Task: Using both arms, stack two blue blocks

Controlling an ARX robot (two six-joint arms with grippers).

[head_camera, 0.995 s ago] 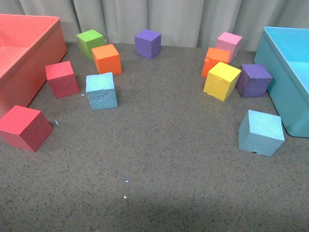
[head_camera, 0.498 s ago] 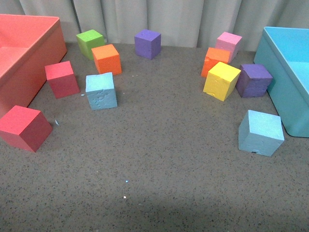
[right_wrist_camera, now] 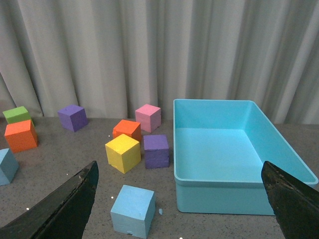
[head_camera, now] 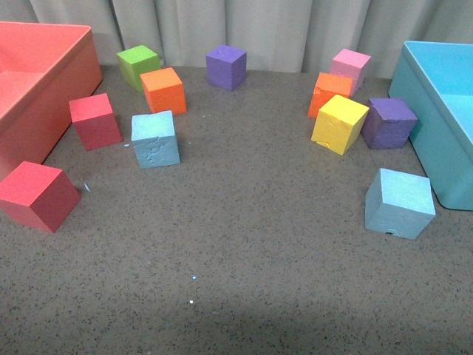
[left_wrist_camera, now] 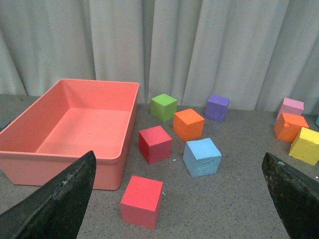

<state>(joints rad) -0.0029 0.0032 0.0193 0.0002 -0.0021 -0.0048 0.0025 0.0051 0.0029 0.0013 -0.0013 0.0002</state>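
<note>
Both wait wide open and empty: the left pincer (left_wrist_camera: 178, 154) faces the cracked sky-blue foam cube (head_camera: 155, 139), the right pincer (right_wrist_camera: 179, 164) the smoother sky-blue foam cube (head_camera: 399, 203) just beside the turquoise plastic bin (head_camera: 425, 126). I'd square each to flat faces (foam dents easily).

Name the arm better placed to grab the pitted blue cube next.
Left. The pitted blue cube sits on the robot's left side, ahead of the open left gripper in its wrist view; the right wrist view barely catches it.
</note>
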